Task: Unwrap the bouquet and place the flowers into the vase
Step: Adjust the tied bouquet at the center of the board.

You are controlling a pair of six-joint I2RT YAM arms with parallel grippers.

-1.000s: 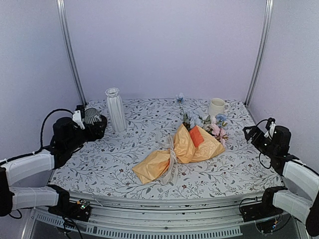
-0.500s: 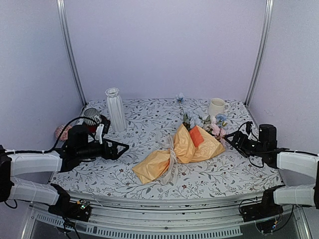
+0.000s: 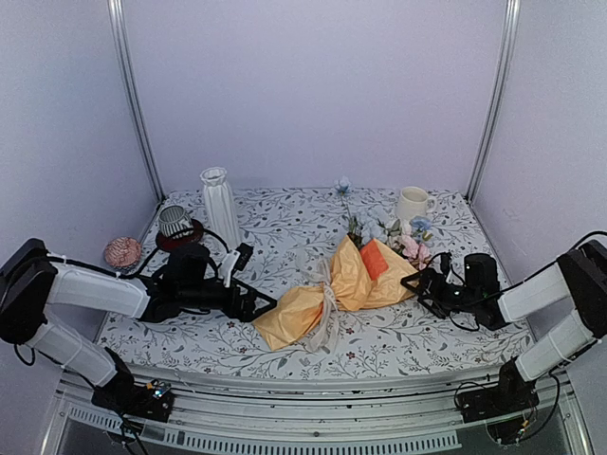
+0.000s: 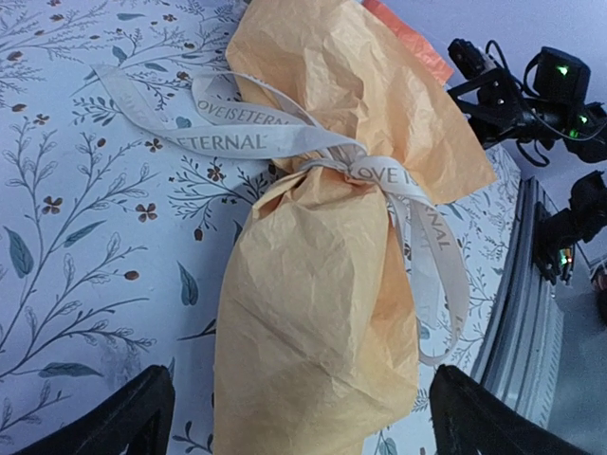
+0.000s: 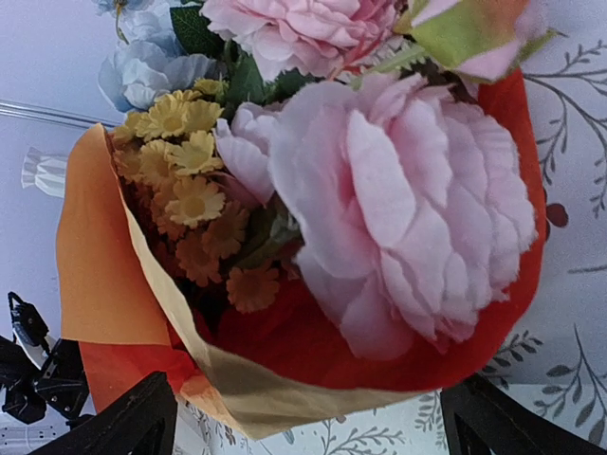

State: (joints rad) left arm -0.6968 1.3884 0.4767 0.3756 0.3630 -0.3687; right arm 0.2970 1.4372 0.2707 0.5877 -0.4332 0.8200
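Table cloth (image 3: 285,227): white, grey leaf-and-sprig print.
Cream mug (image 3: 412,204): far right, upright, handle to right.
Grey ribbed cup (image 3: 174,221): far left, upright on red saucer (image 3: 178,238).
Pinkish round item (image 3: 122,251): left of saucer, at cloth edge.
Metal uprights (image 3: 133,95): back corners.

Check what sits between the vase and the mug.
Between vase and mug: one pale blue bloom on a thin stem and some of the bouquet's other blooms, otherwise bare floral cloth. Top view only.
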